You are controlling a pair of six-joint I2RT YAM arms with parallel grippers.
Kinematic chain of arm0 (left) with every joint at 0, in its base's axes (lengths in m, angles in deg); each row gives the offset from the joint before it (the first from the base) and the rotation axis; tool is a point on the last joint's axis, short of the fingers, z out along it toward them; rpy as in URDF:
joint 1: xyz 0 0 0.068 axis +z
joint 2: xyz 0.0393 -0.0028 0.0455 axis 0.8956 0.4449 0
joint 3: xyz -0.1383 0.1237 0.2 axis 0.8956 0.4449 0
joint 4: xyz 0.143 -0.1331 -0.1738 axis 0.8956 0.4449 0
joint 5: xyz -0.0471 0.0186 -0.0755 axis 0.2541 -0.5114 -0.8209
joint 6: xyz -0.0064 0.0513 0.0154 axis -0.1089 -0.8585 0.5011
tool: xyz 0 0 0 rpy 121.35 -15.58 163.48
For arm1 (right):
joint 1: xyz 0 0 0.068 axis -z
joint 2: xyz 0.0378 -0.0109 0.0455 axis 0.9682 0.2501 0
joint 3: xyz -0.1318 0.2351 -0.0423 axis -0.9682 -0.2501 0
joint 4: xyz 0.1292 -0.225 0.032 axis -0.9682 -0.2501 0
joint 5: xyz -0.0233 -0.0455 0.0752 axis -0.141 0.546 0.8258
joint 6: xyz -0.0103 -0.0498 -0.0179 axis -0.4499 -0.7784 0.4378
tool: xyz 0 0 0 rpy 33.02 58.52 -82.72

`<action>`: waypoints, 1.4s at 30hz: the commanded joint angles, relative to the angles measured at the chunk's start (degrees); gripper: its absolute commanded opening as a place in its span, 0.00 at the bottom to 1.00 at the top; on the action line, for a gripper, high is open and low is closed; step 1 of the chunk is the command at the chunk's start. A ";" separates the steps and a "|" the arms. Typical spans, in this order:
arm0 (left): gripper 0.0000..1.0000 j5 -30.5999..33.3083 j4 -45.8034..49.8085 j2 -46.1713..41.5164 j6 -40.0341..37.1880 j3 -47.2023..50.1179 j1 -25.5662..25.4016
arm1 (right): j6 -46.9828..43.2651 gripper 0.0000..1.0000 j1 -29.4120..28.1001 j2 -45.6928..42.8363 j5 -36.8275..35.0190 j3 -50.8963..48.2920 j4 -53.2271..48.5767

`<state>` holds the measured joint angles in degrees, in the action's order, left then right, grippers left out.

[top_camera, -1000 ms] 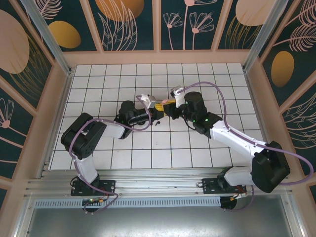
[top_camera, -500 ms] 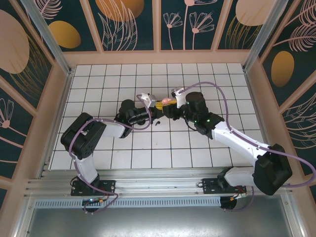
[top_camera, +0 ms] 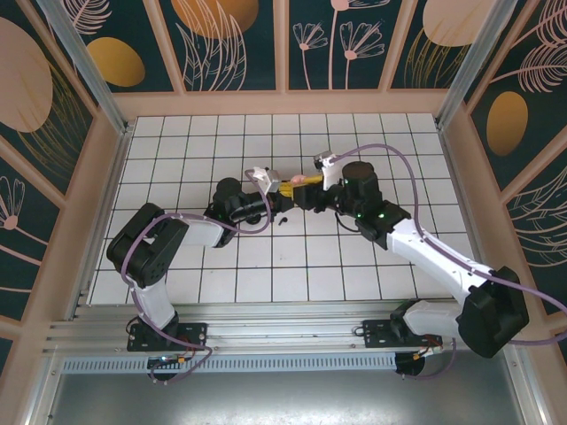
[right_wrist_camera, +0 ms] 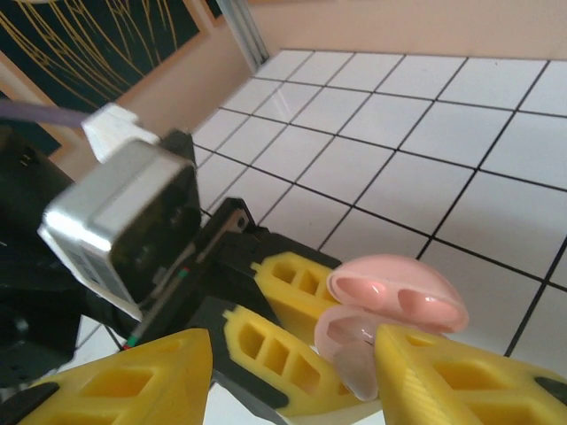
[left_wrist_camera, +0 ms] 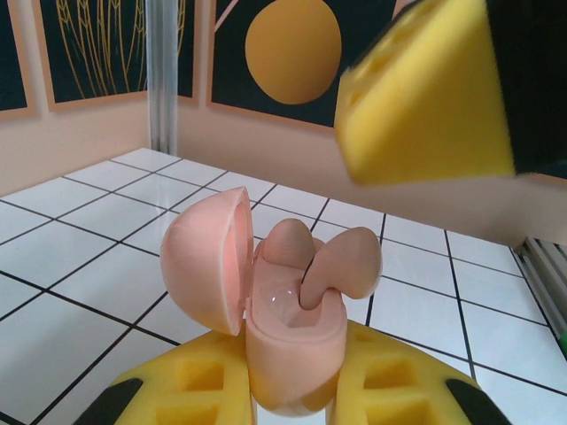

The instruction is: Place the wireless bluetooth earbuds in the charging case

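Note:
My left gripper (left_wrist_camera: 292,394) is shut on the pink charging case (left_wrist_camera: 292,341), holding it upright above the tiles with its lid (left_wrist_camera: 199,257) swung open. One pink earbud (left_wrist_camera: 288,241) sits at the back of the case. A second earbud (left_wrist_camera: 344,264) leans tilted in the front socket, its head sticking out. My right gripper (right_wrist_camera: 292,352) is open, just above and beside the case (right_wrist_camera: 350,336), and holds nothing. One of its yellow fingers (left_wrist_camera: 425,88) hangs over the case. In the top view the case (top_camera: 296,181) lies between the left gripper (top_camera: 285,189) and the right gripper (top_camera: 307,195).
The left arm's wrist camera block (right_wrist_camera: 124,221) sits close to my right fingers. White tiled floor (top_camera: 221,142) spreads around both arms, bounded by wooden walls (top_camera: 283,102) and a metal post (left_wrist_camera: 164,71).
The right arm has drawn back a little to the right, away from the case. The left gripper and the case have stayed in place.

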<state>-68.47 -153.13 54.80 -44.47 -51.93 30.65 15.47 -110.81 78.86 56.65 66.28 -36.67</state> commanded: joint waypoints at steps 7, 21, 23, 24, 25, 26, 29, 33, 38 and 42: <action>0.05 0.00 -0.09 -1.45 -1.44 -1.16 -0.12 | 10.81 0.49 3.28 -4.10 9.27 2.42 -0.42; 0.05 -0.47 -0.49 -1.66 -1.18 -1.12 -0.11 | 21.31 0.31 6.51 -3.46 14.28 -2.21 0.33; 0.05 -0.53 -0.41 -1.80 -1.17 -1.16 -0.03 | 22.04 0.30 7.10 -3.10 14.71 -2.76 0.91; 0.05 -0.48 -0.40 -1.79 -1.17 -1.13 -0.11 | 22.21 0.29 7.28 -2.96 14.63 -3.02 1.03; 0.05 -0.57 -0.40 -1.83 -1.10 -1.19 -0.11 | 22.40 0.29 7.48 -2.94 14.63 -3.24 1.15; 0.05 -0.68 -0.48 -1.79 -1.17 -1.22 -0.07 | 22.56 0.29 7.63 -2.90 14.75 -3.47 1.41; 0.05 -0.68 -0.46 -1.82 -1.17 -1.31 -0.12 | 23.13 0.28 8.07 -2.84 15.27 -4.40 2.33; 0.05 -0.71 -0.47 -1.84 -1.09 -1.45 -0.12 | 23.53 0.25 8.26 -2.05 15.82 -5.13 3.17; 0.05 -0.95 -0.24 -1.97 -1.08 -1.56 -0.11 | 24.07 0.24 8.48 -0.70 16.69 -5.54 4.95; 0.05 -0.93 -0.14 -1.93 -1.25 -1.89 -0.10 | 24.37 0.21 8.57 0.15 17.22 -5.87 6.28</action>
<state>-68.66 -152.95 54.72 -44.91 -52.00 30.65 38.92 -102.81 78.33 72.37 61.08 -33.72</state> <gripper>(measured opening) 0.178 0.217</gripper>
